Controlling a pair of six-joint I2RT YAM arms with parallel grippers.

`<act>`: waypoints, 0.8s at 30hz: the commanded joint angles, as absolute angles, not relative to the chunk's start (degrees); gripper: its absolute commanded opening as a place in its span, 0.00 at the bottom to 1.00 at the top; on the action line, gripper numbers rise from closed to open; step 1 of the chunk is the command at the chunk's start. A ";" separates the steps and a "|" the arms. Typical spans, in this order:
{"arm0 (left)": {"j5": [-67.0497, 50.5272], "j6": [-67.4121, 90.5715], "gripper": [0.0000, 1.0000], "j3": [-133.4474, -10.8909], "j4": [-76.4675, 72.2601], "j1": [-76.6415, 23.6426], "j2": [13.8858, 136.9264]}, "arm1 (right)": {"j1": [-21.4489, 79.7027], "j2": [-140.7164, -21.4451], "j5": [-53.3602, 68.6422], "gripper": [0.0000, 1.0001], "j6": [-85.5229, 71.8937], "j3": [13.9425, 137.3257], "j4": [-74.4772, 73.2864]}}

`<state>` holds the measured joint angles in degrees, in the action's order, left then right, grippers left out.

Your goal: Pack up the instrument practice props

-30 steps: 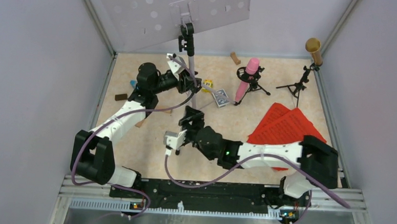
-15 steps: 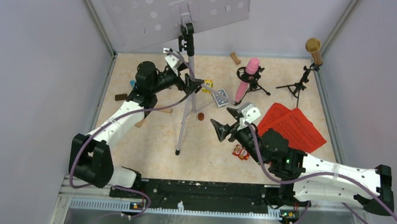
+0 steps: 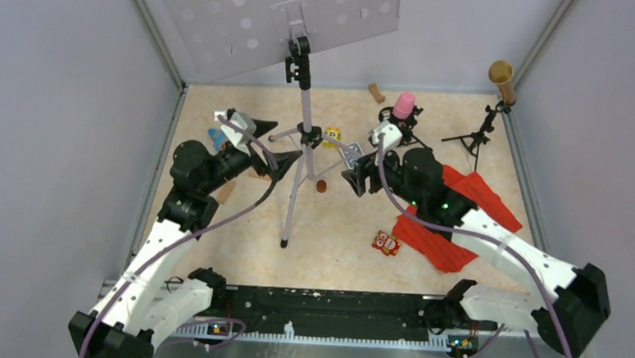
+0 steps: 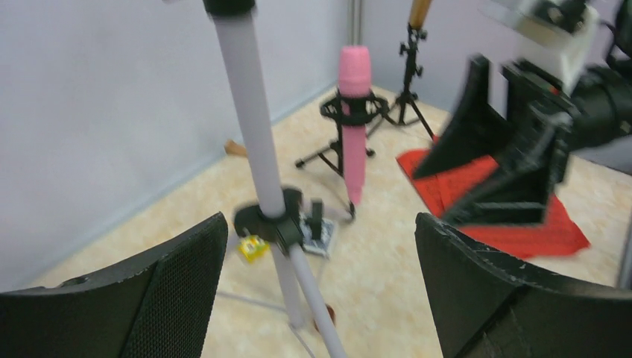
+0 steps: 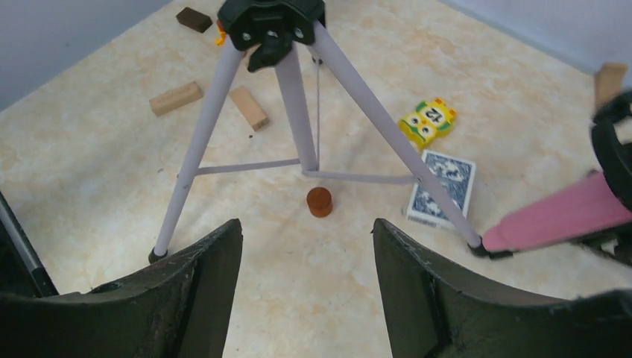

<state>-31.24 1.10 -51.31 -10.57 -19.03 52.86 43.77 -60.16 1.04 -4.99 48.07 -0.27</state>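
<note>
The grey hole-punched tray (image 3: pixel 249 19) stands upright on its silver pole (image 3: pixel 306 104), tripod legs spread on the floor. My left gripper (image 3: pixel 263 143) hangs open just left of the pole and touches nothing; the pole (image 4: pixel 253 134) rises between and beyond its fingers. My right gripper (image 3: pixel 355 177) is open and empty, right of the tripod's legs (image 5: pixel 373 127). The pink microphone (image 3: pixel 403 105) leans in its small black stand behind the right wrist. At the back right, the gold microphone (image 3: pixel 502 78) sits on its black tripod (image 3: pixel 472 139). Red pages (image 3: pixel 485 200) lie rumpled under my right arm.
A blue card deck (image 5: pixel 443 186), a yellow toy (image 5: pixel 427 121) and a brown cylinder (image 5: pixel 319 201) lie among the tripod legs. Two wooden blocks (image 5: pixel 175 97) sit to the left. A red snack-like toy (image 3: pixel 386 243) lies nearer the front. Walls close in on three sides.
My left gripper opened, let go of the pole and drew back to the left. My right arm swung from the front middle toward the pink microphone, and the red pages stayed in place under it.
</note>
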 commanded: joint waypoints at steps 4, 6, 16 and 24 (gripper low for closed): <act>-29.83 5.14 0.99 -37.33 -8.07 -19.34 47.62 | 41.07 -72.13 12.37 0.64 6.97 55.17 13.57; -28.35 3.88 0.98 -36.77 -8.07 -19.35 48.78 | 38.44 -75.21 16.61 0.64 4.84 57.11 16.02; -31.35 5.55 0.85 -36.62 -14.90 -19.42 57.59 | 36.17 -87.22 21.41 0.62 15.39 62.57 20.59; -36.46 6.09 0.63 -36.22 -18.51 -20.25 62.69 | 36.17 -92.56 20.48 0.50 15.21 63.04 26.36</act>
